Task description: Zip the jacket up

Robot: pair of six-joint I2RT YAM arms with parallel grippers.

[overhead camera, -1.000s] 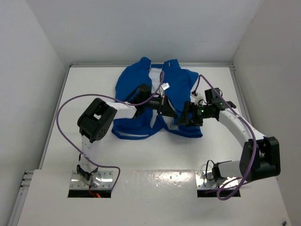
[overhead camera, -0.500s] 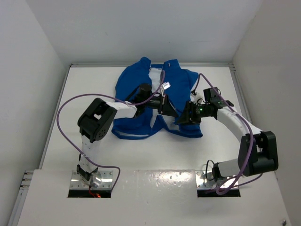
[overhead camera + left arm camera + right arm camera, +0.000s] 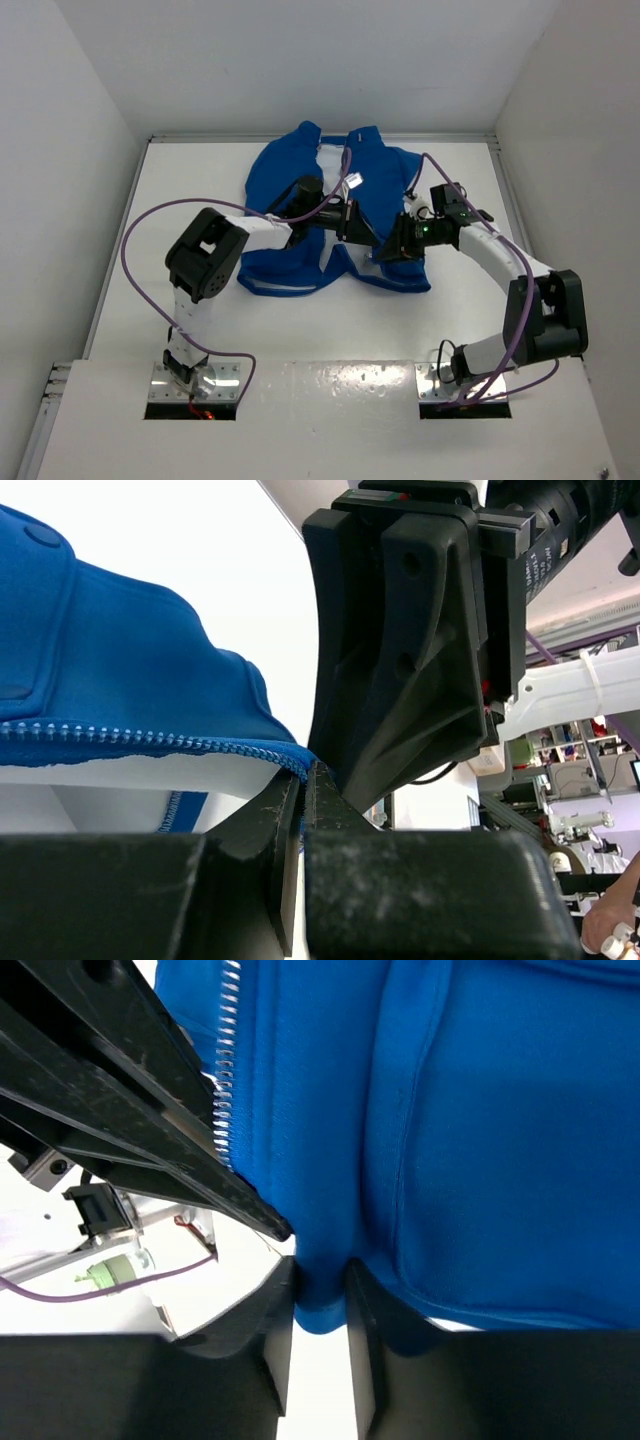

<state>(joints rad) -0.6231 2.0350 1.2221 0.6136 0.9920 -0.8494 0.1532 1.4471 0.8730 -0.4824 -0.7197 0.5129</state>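
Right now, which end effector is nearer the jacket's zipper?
Left. The left end effector clamps the lower end of the zipper; the right end effector pinches the hem of the jacket just beside it, off the teeth.

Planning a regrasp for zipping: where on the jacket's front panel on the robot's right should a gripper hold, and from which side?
Probably the bottom hem corner of the jacket, beside the zipper teeth, coming from the near edge of the table. The hem is a thin folded edge facing that side, so it slips between two fingers; the right gripper pinches there now.
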